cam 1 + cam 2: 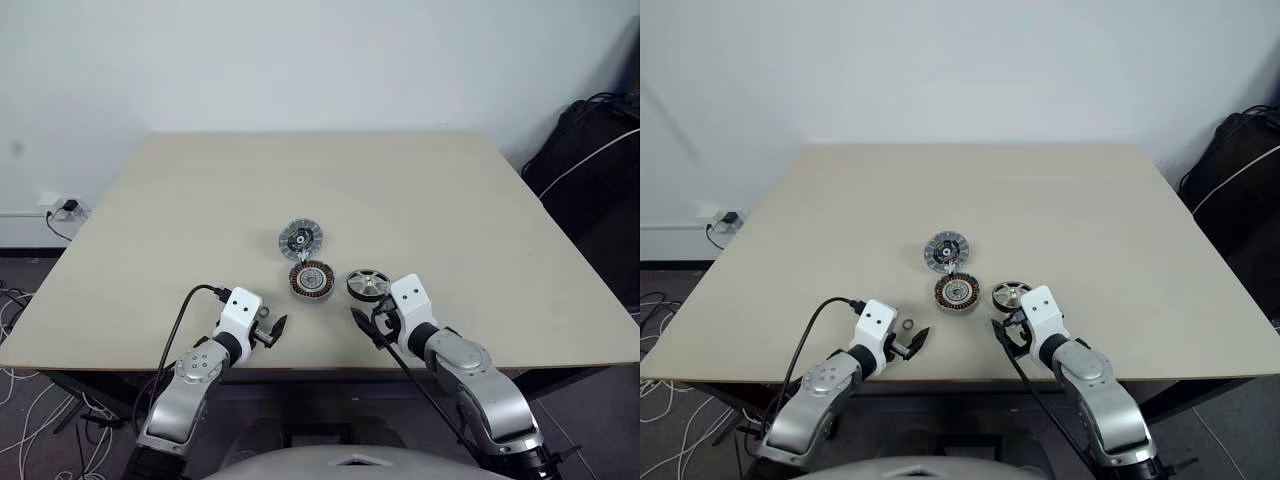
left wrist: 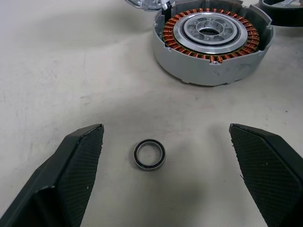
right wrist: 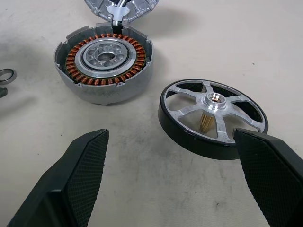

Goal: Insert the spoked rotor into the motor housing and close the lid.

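The motor housing (image 1: 311, 280), a grey cup with copper windings around a pale centre, sits near the table's front middle. To its right lies the spoked rotor (image 3: 213, 116), silver spokes in a dark rim with a brass shaft under the hub. The ribbed grey lid (image 1: 300, 239) lies flat just behind the housing. My left gripper (image 2: 165, 130) is open, low over the table in front and to the left of the housing, apart from it. My right gripper (image 3: 170, 135) is open too, just in front of the rotor and not touching it.
A small dark-edged metal ring (image 2: 149, 154) lies on the beige table (image 1: 450, 200) between my left fingers. A black bag (image 1: 590, 160) with cables stands off the table's right side. Loose cables and a wall socket (image 1: 55, 208) are at the left.
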You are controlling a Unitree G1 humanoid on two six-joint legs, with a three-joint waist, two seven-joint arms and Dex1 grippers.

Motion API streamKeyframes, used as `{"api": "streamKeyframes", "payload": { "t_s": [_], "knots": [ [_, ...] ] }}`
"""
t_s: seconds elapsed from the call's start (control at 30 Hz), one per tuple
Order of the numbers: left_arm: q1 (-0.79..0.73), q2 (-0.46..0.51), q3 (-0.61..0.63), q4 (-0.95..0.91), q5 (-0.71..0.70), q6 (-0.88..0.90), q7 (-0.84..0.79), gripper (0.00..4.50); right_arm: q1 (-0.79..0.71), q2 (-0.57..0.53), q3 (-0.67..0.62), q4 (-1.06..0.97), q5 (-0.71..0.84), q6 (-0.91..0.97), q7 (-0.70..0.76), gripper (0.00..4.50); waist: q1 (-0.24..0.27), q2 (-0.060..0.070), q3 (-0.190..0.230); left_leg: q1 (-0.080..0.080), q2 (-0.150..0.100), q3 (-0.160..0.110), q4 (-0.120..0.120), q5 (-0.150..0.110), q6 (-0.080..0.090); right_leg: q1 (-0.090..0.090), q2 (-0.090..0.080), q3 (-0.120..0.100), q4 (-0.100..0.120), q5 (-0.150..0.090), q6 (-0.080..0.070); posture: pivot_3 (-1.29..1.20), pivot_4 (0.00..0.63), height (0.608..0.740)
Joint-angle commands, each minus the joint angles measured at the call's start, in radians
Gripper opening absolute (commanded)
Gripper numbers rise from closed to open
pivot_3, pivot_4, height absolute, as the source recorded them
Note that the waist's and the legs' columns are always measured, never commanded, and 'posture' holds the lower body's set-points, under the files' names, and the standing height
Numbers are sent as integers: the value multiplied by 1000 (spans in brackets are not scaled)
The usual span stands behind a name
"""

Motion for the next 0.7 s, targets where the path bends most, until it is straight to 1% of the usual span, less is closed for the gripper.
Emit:
{"api": "streamKeyframes", "payload": {
  "t_s": [0.03,0.37,0.47,0.7],
  "knots": [
    [-16,-7,13,-6,-5,-8,4,4465,-17,1,-6,-28,-1,-16,1,4462,0,0,0,0,0,0,0,0,0,0,0,0,0,0,0,0,0,740],
    [-22,-15,9,34,-2,31,9,4465,-11,3,-4,-35,-1,-16,-1,4462,0,0,0,0,0,0,0,0,0,0,0,0,0,0,0,0,0,740],
    [-22,-17,7,54,5,55,16,3912,-10,4,-4,-36,-1,-15,-2,4500,0,0,0,0,0,0,0,0,0,0,0,0,0,0,-1,0,0,740],
    [-22,-17,9,63,4,69,19,1576,-10,8,-5,-32,-1,-15,-4,4500,-1,1,-1,1,0,0,0,0,0,0,0,0,0,0,0,0,0,740]
  ]
}}
